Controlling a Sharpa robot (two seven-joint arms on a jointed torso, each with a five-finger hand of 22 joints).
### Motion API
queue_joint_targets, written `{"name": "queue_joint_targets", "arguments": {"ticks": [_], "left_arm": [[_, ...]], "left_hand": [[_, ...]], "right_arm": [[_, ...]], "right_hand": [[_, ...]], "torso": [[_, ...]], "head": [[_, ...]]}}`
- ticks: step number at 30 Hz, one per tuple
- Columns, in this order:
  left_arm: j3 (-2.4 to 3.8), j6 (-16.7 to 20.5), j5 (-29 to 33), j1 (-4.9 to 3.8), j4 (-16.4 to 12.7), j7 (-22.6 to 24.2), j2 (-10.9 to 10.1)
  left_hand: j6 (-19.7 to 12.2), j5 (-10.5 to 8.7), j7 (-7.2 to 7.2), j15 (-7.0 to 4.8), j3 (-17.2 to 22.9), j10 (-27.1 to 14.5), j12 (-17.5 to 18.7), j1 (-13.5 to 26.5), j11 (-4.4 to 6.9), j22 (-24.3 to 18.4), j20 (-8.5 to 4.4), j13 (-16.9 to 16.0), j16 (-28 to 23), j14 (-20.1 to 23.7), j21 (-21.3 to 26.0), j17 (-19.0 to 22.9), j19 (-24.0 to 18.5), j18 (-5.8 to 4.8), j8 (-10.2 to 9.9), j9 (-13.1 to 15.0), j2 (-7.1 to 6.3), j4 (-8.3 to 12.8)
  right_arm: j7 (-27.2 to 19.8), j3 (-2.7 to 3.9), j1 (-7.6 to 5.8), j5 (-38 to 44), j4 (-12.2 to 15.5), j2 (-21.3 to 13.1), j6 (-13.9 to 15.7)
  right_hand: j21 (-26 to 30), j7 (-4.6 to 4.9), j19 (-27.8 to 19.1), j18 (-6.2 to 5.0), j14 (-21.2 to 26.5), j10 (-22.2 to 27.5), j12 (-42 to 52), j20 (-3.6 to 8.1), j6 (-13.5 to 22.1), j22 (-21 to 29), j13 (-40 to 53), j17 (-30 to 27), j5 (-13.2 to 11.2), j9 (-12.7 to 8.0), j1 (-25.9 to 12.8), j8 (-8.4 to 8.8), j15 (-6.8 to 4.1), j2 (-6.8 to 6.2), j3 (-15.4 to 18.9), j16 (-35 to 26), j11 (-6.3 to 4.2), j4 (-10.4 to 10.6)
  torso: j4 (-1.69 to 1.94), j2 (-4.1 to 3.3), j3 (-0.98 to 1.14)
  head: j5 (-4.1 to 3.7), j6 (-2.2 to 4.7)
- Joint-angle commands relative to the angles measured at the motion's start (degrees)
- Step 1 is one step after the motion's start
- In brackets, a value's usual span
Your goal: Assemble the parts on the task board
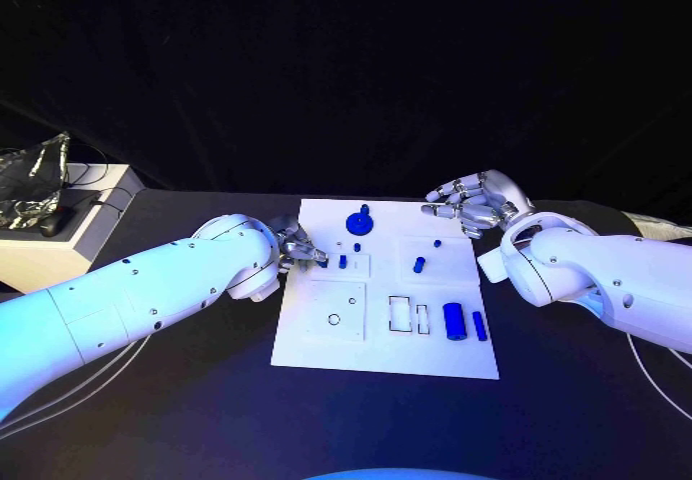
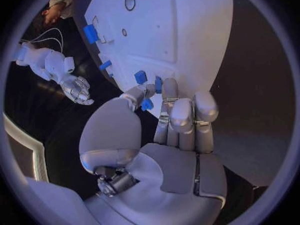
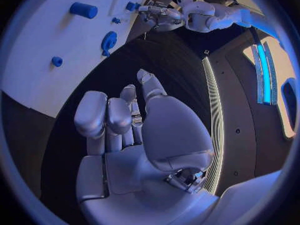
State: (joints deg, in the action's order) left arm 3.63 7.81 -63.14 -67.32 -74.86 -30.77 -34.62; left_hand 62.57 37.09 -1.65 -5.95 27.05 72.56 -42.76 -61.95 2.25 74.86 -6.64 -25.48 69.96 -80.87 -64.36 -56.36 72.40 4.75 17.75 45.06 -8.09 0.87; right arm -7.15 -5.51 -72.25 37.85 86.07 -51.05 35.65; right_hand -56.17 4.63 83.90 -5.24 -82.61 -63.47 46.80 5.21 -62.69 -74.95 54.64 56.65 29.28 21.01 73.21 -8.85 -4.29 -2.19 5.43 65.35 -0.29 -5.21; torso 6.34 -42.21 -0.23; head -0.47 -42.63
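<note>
While the right hand [image 1: 473,203] is held empty, fingers curled, at two o'clock off the task board [image 1: 387,345], a small blue part [image 2: 147,104] is pinched by the left hand [image 1: 296,250].

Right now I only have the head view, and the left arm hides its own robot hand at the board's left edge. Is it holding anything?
Observer: Yes. In the left wrist view the left robot hand pinches a small blue part between thumb and a finger, right at the edge of the task board.
Operator: And the right robot hand? I can't see into its palm.
Observer: The right wrist view shows the right robot hand holding nothing, over the black table beside the board.
</note>
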Motion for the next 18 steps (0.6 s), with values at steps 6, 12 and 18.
{"name": "queue_joint_targets", "arguments": {"ticks": [6,12,18], "left_arm": [[-0.18,-1.9,-1.0,0.33,0.0,-0.5,0.2],[-0.18,-2.9,-1.4,0.34,-0.1,-0.7,0.0],[-0.18,-3.4,-1.7,0.34,-0.1,-0.8,0.0]], "left_hand": [[0.7,-0.07,0.19,-0.32,7.2,1.5,0.4,-1.0,1.35,0.1,0.21,-0.1,-0.3,0.0,-0.1,0.1,0.3,-0.45,-0.2,0.0,0.22,6.9],[0.7,-0.05,0.17,-0.28,7.1,1.4,0.3,-1.4,1.34,0.1,0.23,-0.1,-0.3,0.0,-0.1,0.0,0.3,-0.47,-0.2,0.2,0.02,6.8],[0.7,-0.02,0.16,-0.27,7.0,1.4,0.3,-1.6,1.33,0.2,0.25,-0.1,-0.2,0.0,-0.2,-0.1,0.3,-0.48,-0.3,0.2,-0.12,6.6]], "right_arm": [[-0.4,0.03,0.03,0.2,0.1,-0.1,-0.8],[-0.4,0.03,0.04,0.2,0.1,-0.1,-0.9],[-0.4,0.03,0.04,0.2,0.1,-0.1,-0.9]], "right_hand": [[0.3,0.18,2.7,0.16,0.0,-0.3,-0.3,-0.18,-0.3,-7.3,0.1,0.0,0.0,-0.1,-0.5,0.22,0.06,0.21,-0.1,-0.1,-0.09,0.1],[0.3,0.18,2.7,0.16,0.0,-0.3,-0.3,-0.18,-0.3,-7.3,0.1,0.0,0.0,-0.1,-0.5,0.22,0.06,0.21,-0.1,-0.1,-0.09,0.1],[0.3,0.18,2.7,0.16,0.0,-0.3,-0.3,-0.18,-0.3,-7.3,0.1,0.0,0.0,-0.1,-0.5,0.22,0.06,0.21,-0.1,-0.1,-0.09,0.1]], "torso": [[0.04,0.04,0.0],[0.01,0.0,0.03],[0.08,-0.01,-0.04]], "head": [[-0.1,-0.15],[-0.13,-0.17],[-0.29,-0.24]]}}
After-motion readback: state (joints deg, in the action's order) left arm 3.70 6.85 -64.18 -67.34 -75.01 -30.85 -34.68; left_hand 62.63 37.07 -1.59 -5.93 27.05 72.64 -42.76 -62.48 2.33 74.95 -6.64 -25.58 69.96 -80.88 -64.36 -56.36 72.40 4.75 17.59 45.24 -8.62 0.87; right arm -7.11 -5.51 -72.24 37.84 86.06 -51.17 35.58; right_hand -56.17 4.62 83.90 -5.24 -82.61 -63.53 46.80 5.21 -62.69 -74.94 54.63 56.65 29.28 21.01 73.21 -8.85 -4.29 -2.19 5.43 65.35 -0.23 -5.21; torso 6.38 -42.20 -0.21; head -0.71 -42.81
